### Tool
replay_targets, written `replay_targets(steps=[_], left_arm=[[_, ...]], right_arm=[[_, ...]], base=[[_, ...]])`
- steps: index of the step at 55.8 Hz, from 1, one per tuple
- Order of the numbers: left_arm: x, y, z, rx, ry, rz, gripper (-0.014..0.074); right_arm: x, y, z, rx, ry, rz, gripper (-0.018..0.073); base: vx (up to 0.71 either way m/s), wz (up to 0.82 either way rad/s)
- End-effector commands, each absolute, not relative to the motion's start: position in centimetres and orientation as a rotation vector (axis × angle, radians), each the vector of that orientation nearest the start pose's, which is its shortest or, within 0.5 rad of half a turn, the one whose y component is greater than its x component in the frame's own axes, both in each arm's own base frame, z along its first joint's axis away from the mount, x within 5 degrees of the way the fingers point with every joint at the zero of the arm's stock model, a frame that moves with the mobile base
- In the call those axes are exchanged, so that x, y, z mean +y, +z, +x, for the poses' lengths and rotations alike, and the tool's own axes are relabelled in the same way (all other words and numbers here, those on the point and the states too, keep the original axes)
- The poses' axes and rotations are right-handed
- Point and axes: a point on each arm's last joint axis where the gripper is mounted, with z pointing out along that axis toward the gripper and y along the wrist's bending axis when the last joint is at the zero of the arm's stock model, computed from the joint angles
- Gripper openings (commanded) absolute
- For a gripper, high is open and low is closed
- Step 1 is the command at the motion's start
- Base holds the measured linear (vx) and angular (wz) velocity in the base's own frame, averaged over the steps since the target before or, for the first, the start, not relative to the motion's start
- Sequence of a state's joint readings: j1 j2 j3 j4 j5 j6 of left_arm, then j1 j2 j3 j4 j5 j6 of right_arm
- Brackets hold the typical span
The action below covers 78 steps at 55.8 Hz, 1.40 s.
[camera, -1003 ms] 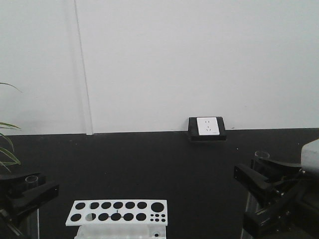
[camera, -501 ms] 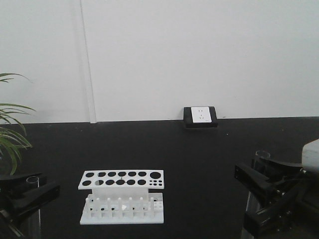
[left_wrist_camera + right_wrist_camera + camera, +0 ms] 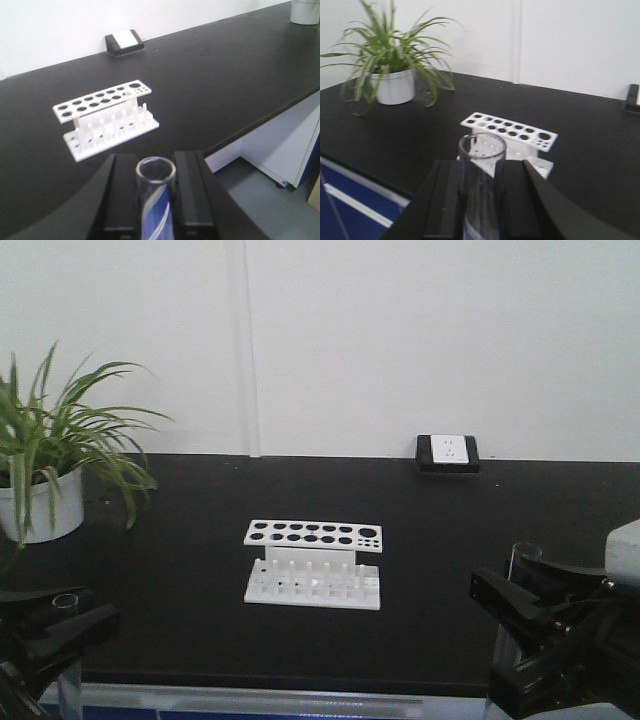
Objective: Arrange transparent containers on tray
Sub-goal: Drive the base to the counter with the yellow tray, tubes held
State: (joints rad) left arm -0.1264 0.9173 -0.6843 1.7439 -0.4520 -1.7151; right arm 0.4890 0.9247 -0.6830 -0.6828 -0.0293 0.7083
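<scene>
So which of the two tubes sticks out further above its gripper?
The right tube: in the right gripper its rim stands clear above the fingers. The left tube's rim is about level with the left gripper's fingers.

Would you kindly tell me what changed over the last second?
The test tube rack moved from the frame's bottom up and right, the potted plant came into view at left, and the counter's front edge now shows: the robot apparently backed away. The left gripper stays shut on the left test tube, the right gripper on the right test tube.

Left gripper (image 3: 156, 162), right gripper (image 3: 481, 167): jaws around tubes (image 3: 155, 205) (image 3: 481, 210)
</scene>
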Motion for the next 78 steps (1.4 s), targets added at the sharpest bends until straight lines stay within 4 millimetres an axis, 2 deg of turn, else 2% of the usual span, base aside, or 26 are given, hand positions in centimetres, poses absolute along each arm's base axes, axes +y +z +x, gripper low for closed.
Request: replay_targets(steps=[1,78], left_arm=[[-6.21,34.93,18.41,1.701,-0.476,0.417,0.0000],[-6.21,34.93,18.41,1.701,-0.476,0.417,0.0000]], right_arm=[[9.85,36.14,17.41,1.568,0.438,-0.424,-0.0013],[9.86,36.13,17.42,1.568,0.438,-0.424,-0.0011]], base=[[-0.32,0.35],[-0.33,0.42]])
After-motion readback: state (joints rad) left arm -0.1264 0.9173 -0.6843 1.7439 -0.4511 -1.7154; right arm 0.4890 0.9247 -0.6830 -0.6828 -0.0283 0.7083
